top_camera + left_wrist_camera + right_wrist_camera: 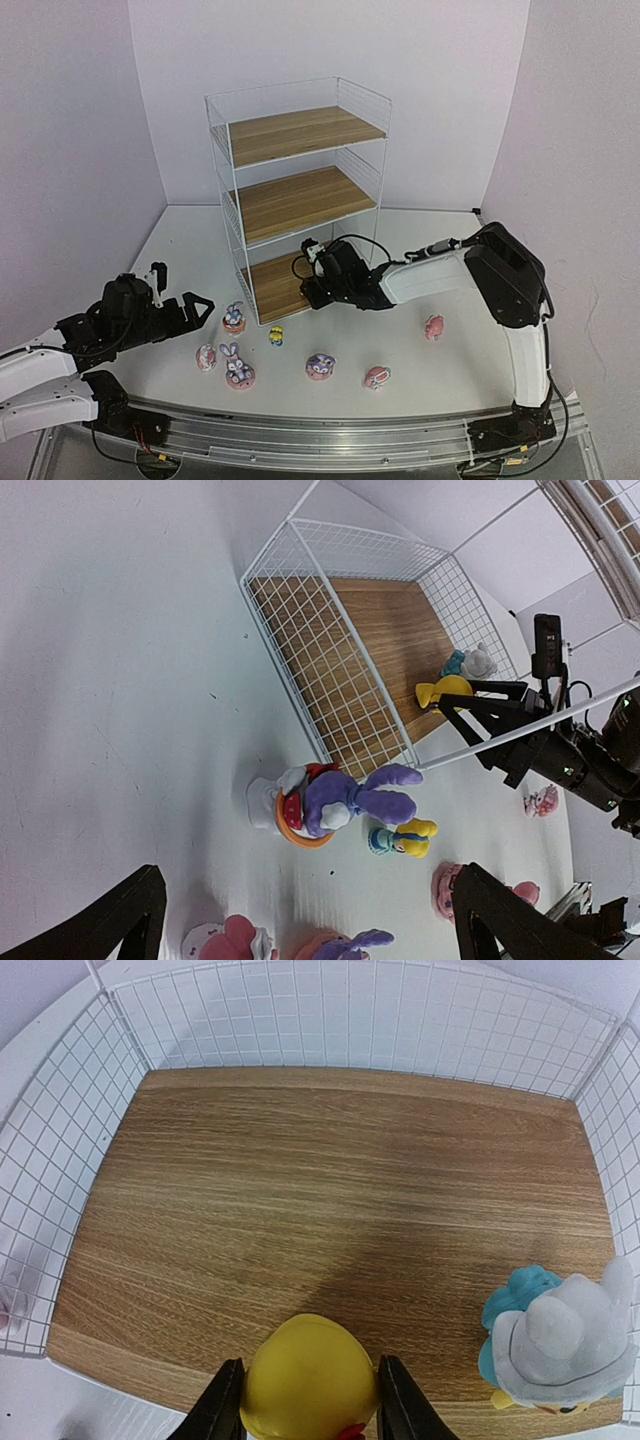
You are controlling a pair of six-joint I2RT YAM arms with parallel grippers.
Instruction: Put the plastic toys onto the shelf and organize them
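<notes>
Twin arms at work: the left arm [35, 365] lies low at the near left, its forearm stretched forward and its wrist roughly level. The left gripper [185, 290] is spread wide, both black fingers well apart with nothing between them. The right arm [525, 360] rises from its base at the near right, bends sharply at the elbow and reaches its white forearm leftward and down. At its end the right gripper [310, 1405] is clamped on a yellow toy [305, 1365], one black finger pressed to each side.
</notes>
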